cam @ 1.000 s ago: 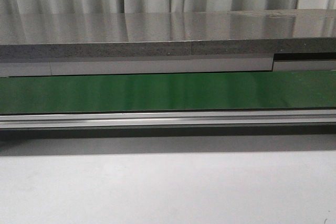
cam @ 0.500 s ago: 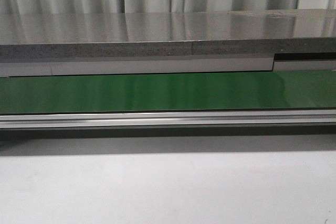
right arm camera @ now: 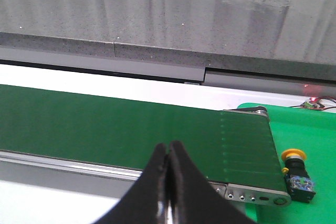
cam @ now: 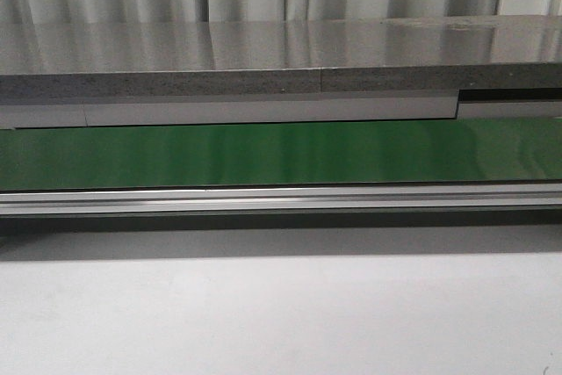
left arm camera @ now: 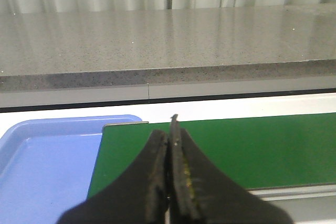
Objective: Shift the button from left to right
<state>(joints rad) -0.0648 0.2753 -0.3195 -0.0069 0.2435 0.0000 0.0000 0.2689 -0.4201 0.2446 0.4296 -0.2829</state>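
So the small push-button with the yellow mushroom head and black blocky body [right arm camera: 297,174] is sitting on a bright green tray [right arm camera: 294,129] just past the end of the long dark green conveyor belt [cam: 281,154], right beside its end roller. My guess is that's the drop-off side, so the job looks basically done. The button seems to lie tipped on its side, bluish marks showing on the body.

At the belt's other end there's a light blue plastic tray [left arm camera: 47,166], and the part I can see has nothing in it.

Both arms hang back on the near side of the belt. The left gripper [left arm camera: 172,135] has its black fingers pressed together on nothing, and the right gripper [right arm camera: 168,153] is the same, empty. Probably just parked clear.
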